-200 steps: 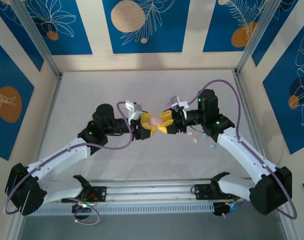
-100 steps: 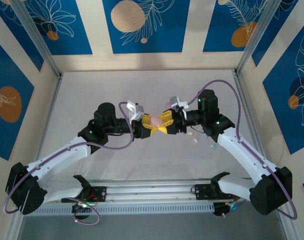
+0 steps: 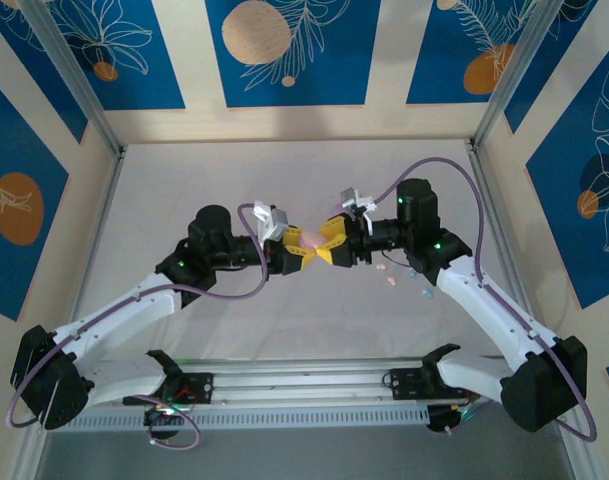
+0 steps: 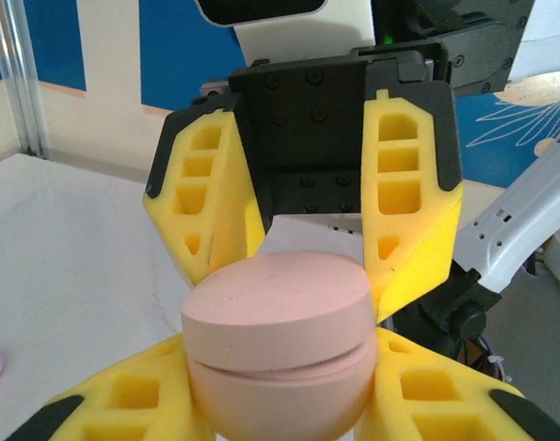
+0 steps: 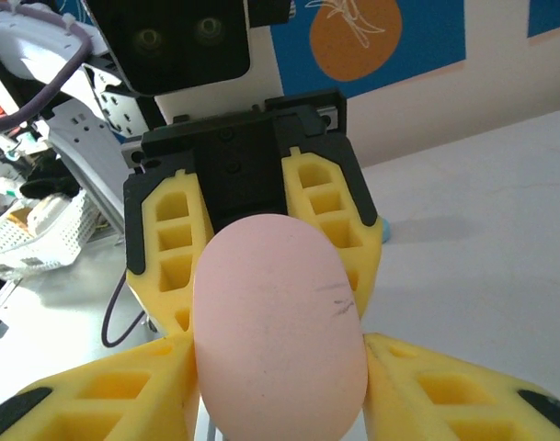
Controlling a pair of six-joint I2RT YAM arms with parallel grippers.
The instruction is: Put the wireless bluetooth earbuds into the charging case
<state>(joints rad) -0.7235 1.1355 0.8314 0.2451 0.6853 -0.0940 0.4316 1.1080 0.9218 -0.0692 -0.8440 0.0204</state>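
The left hand is closed on the pink charging case, its yellow fingers pressed to both flanks, and carries it clear of the worktop. Directly opposite, the right hand has its jaws parted around the case's far end. Whether its pads bear on the shell cannot be told. The lid seam looks shut.

The earbuds lie loose on the worktop behind and below the right hand, near its forearm.

This looks like a handover, or a bracing grip before the lid is opened. To do it well, the left hand should grip below the seam only, leaving the lid free. The right hand should back straight off without nudging the case.
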